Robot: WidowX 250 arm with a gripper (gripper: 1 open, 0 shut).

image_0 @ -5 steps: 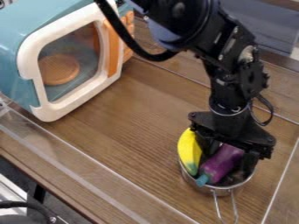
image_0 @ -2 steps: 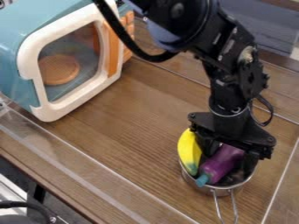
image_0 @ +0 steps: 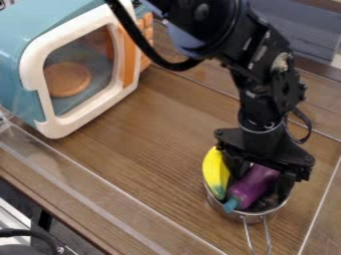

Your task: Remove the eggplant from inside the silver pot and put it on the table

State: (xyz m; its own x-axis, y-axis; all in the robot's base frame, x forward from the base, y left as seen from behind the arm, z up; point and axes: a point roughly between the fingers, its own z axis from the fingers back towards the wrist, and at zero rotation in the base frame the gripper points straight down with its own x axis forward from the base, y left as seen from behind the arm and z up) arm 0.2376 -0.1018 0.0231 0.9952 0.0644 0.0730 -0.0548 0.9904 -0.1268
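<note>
The purple eggplant [image_0: 252,183] lies inside the silver pot [image_0: 245,206] at the lower right of the table [image_0: 147,139]. A yellow banana-like toy [image_0: 213,169] leans in the pot at its left side. My black gripper [image_0: 260,179] points straight down into the pot, its fingers open and standing on either side of the eggplant. The pot's thin wire handle [image_0: 257,234] sticks out toward the table's front edge. Much of the pot is hidden under the gripper.
A teal-and-cream toy microwave [image_0: 67,65] with its door closed stands at the back left, a round brown item [image_0: 68,78] inside. A clear plastic rim [image_0: 80,179] runs along the table's near edges. The black arm reaches down from the top.
</note>
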